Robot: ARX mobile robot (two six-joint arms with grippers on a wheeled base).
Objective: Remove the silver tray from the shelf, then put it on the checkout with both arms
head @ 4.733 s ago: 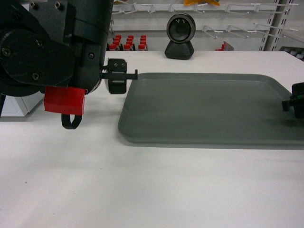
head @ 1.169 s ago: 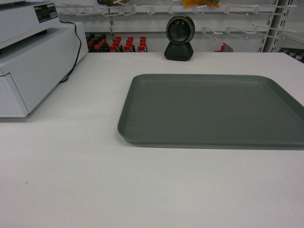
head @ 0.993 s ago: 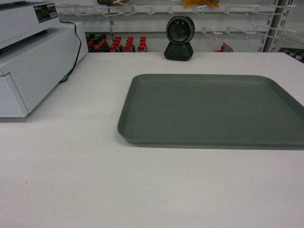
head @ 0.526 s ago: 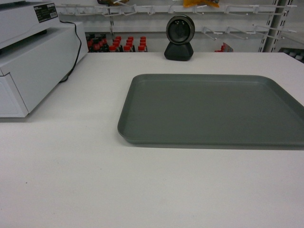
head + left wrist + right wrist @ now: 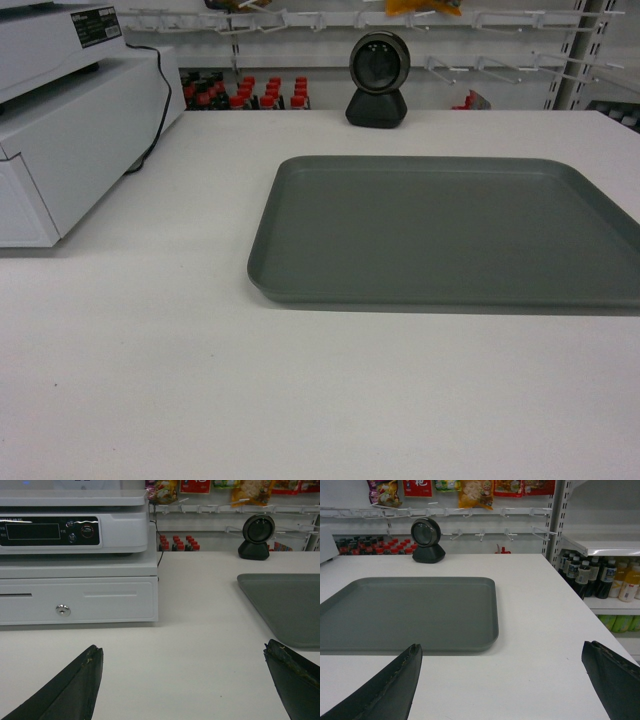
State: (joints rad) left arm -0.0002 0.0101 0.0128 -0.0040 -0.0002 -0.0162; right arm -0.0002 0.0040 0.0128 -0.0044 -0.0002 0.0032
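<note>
Silver tray (image 5: 450, 230) lies flat on the checkout (image 5: 200, 380), both arms' fingers (image 5: 75, 690) (image 5: 390, 690) spread wide, off its edges.

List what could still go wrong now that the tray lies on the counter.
1. The left pincer is open, and its fingers are clear of the tray; moving it back in could nudge the tray.
2. The tray lies near the right side of the counter, so a push that way might slide it toward the edge.

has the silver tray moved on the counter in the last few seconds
No. The silver tray lies in the same spot, the same gap from the black scanner behind it.
</note>
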